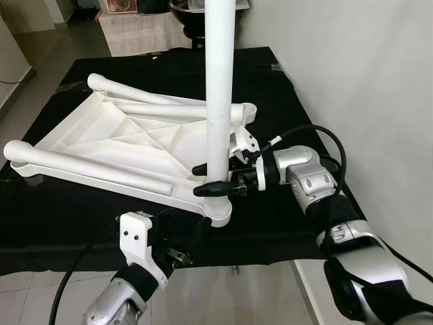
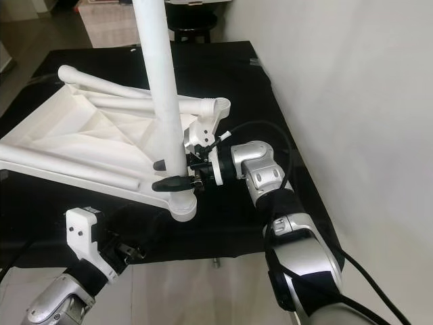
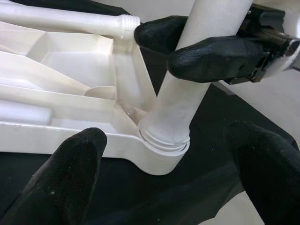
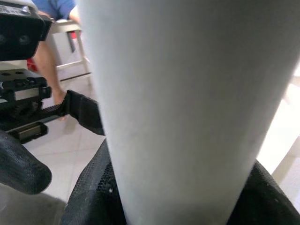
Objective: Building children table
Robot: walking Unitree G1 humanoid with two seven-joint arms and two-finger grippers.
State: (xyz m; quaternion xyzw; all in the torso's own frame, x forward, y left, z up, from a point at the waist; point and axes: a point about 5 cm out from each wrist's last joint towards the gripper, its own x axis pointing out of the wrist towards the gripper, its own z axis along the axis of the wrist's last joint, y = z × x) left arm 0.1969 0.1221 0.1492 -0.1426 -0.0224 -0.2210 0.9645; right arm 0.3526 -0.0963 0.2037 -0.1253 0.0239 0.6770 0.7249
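A white children's table top (image 1: 115,145) lies upside down on a black cloth. One white table leg (image 1: 219,81) stands upright in the corner socket (image 1: 218,211) nearest me on the right. My right gripper (image 1: 206,180) reaches in from the right and is shut on this leg just above the socket. In the left wrist view its black fingers (image 3: 211,56) pinch the leg (image 3: 187,93). My left gripper (image 3: 164,136) is open at the table's front edge, with its fingers on either side of the socket (image 3: 161,152) and not touching it. Three loose legs (image 1: 88,169) lie on the underside.
The black cloth (image 1: 270,88) covers a low table whose front edge is just before me, with tiled floor (image 1: 40,298) below. A white wall (image 1: 365,68) runs close along the right. A dark stool (image 1: 186,10) stands beyond the far end. A person's leg (image 4: 47,61) shows by a stool.
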